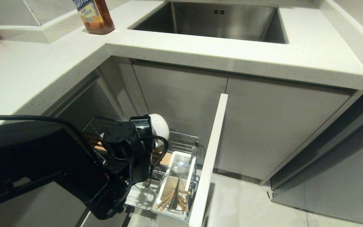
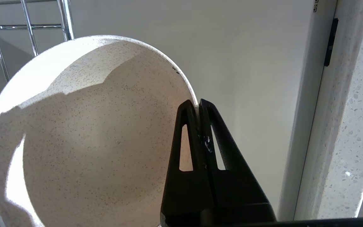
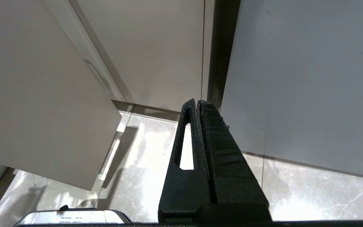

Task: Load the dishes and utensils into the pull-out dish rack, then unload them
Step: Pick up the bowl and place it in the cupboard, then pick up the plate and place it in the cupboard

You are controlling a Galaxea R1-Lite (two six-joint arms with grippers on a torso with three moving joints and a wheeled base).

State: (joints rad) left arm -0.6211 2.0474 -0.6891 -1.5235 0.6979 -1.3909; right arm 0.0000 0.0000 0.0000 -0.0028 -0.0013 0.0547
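**Thin rim pinch on bowl, slip or snag risk in rack**

Landmark: the pull-out dish rack point(image 1: 184, 140). Nearest the camera, the left gripper point(image 2: 197, 105) has its jaws clenched on the rim of the cream bowl point(image 2: 83, 132), edge-on, only the tips biting. The bowl stands tilted on its side at the rack's back end, chrome wires right behind it. Whether it rests on the prongs or hangs free, cannot tell.

Risks, as judged: the grip is narrow and off-centre, so the bowl could pivot or slide out between the jaws if the wrist swings fast. The rim could catch a prong or the back wires on the way and get yanked loose. The arm's cable hangs over the rack and might snag.

In the rack's front part, the white utensil holder point(image 1: 191, 170) carries the chopsticks point(image 1: 169, 200) and spoon point(image 1: 177, 184); a dropped bowl could knock them. Blue plate not visible.

Farther off, beyond the rack's cabinet front point(image 1: 211, 157), the right gripper point(image 3: 198, 102) is parked over the floor, jaws clenched on nothing.
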